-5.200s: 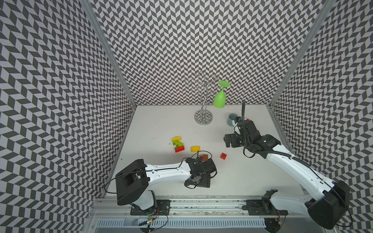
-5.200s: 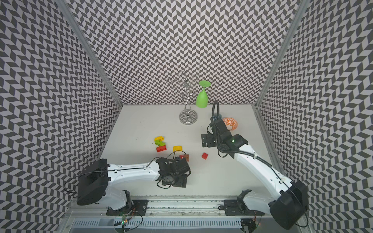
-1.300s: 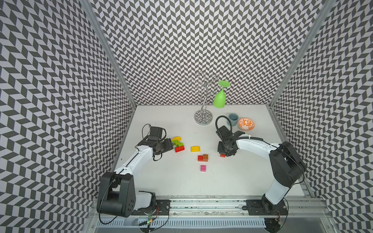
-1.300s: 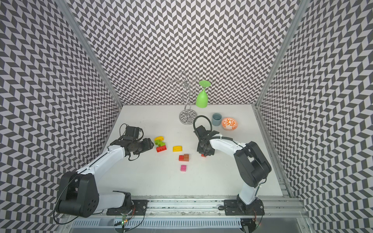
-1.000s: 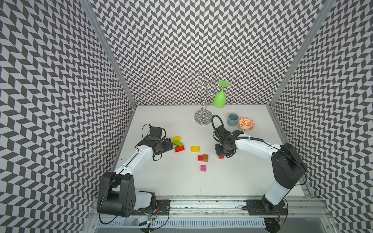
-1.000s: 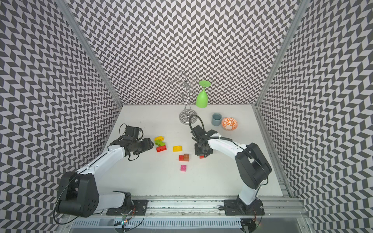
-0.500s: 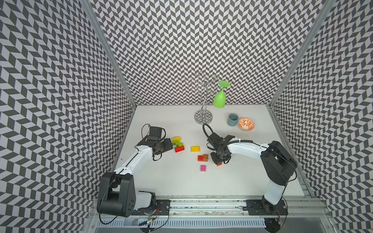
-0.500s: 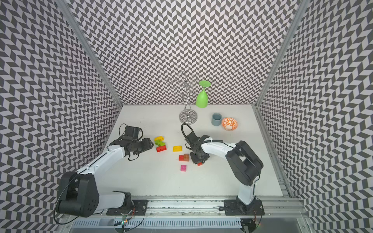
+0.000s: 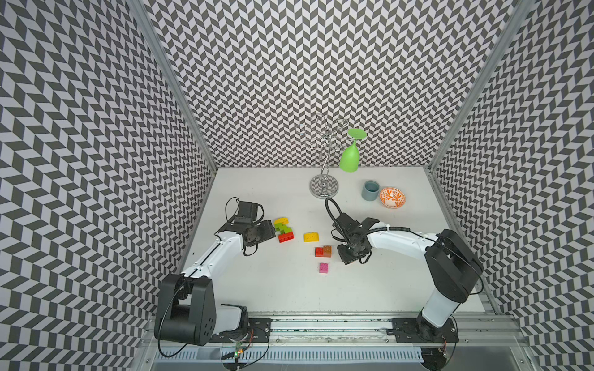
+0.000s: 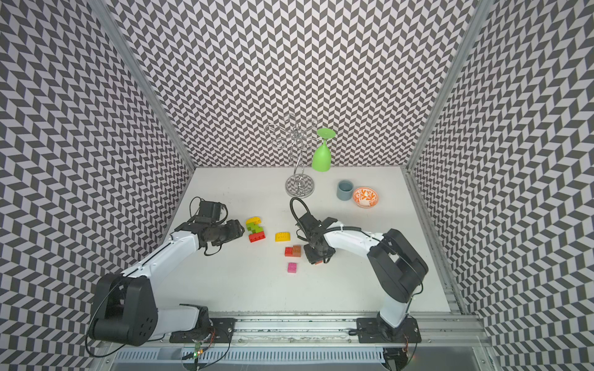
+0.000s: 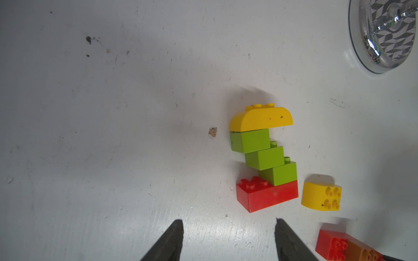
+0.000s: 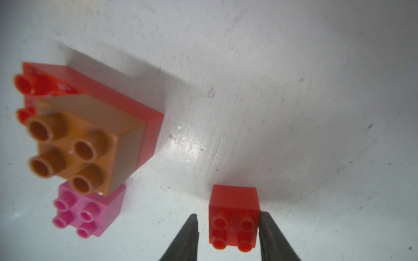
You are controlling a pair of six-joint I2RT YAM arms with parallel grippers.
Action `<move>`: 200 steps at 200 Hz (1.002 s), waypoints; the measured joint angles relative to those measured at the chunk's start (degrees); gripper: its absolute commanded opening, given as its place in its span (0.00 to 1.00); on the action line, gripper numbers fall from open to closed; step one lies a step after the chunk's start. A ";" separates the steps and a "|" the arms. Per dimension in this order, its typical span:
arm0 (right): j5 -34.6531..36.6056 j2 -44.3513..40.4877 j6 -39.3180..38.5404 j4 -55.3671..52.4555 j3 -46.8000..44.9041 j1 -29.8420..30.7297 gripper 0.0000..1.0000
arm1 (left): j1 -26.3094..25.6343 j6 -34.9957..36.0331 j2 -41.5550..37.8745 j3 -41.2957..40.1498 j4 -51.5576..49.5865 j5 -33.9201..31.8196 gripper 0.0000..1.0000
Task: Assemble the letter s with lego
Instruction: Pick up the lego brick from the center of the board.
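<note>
Scuffed white table [image 9: 289, 289], chevron walls [image 9: 321, 80]; small red brick [image 12: 234, 217] sits between the parted jaws of the right gripper [image 12: 228, 213], one finger [image 12: 271, 237] touching, unclamped; likely light, rigid, slick plastic, so pinch its flat opposite sides; left gripper [image 11: 228, 219] gapes empty near the half-built stack [image 11: 263, 158].

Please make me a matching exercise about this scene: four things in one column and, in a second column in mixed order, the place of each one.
Things
1. small red brick
2. brown brick
3. pink brick
4. green glass

Places
a. hanging upside down on the metal rack
b. by itself on the table, touching no other brick
c. between the open fingers of the right gripper
d. stacked on one end of a long red brick

Pairs: 1-c, 2-d, 3-b, 4-a
</note>
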 measured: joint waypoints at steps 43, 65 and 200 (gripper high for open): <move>0.00 0.00 -0.15 0.04 -0.52 0.00 0.33 | 0.00 0.00 0.00 0.00 0.00 -0.02 0.66; 0.04 0.00 -0.15 0.04 -0.52 0.00 0.26 | 0.00 0.11 0.00 0.00 0.00 -0.02 0.66; 5.03 -12.55 -18.38 -4.66 9.51 13.40 0.10 | 0.81 0.42 -0.02 0.00 0.04 0.07 0.66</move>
